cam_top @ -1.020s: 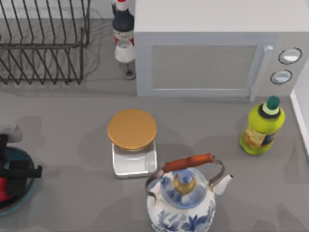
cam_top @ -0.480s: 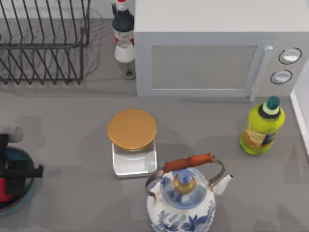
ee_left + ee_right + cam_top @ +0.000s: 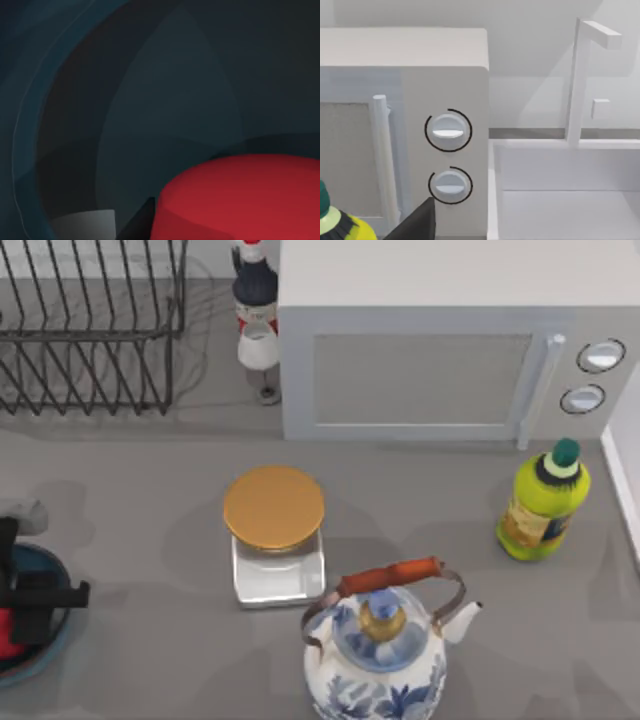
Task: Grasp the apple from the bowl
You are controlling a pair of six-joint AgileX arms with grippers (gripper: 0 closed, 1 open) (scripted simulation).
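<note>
The bowl (image 3: pixel 45 655), a blue-teal dish, sits at the table's far left edge and is partly cut off by the picture. The red apple (image 3: pixel 6 632) lies inside it. My left gripper (image 3: pixel 25 605) hangs low right over the apple and covers most of it. In the left wrist view the apple (image 3: pixel 245 200) looms very close, with the dark inner wall of the bowl (image 3: pixel 60 125) behind it. A dark tip of my right gripper (image 3: pixel 415 222) shows in the right wrist view, parked facing the microwave's knobs.
A scale with a gold round plate (image 3: pixel 273 506) stands mid-table, with a blue-and-white kettle (image 3: pixel 378 660) in front of it. A yellow-green bottle (image 3: pixel 543 502) is at the right. Along the back stand the microwave (image 3: pixel 420 350), a dish rack (image 3: pixel 90 330), a wine glass (image 3: pixel 259 350) and a dark bottle (image 3: pixel 254 285).
The left gripper has edged very slightly to the right over the bowl. Nothing else has moved.
</note>
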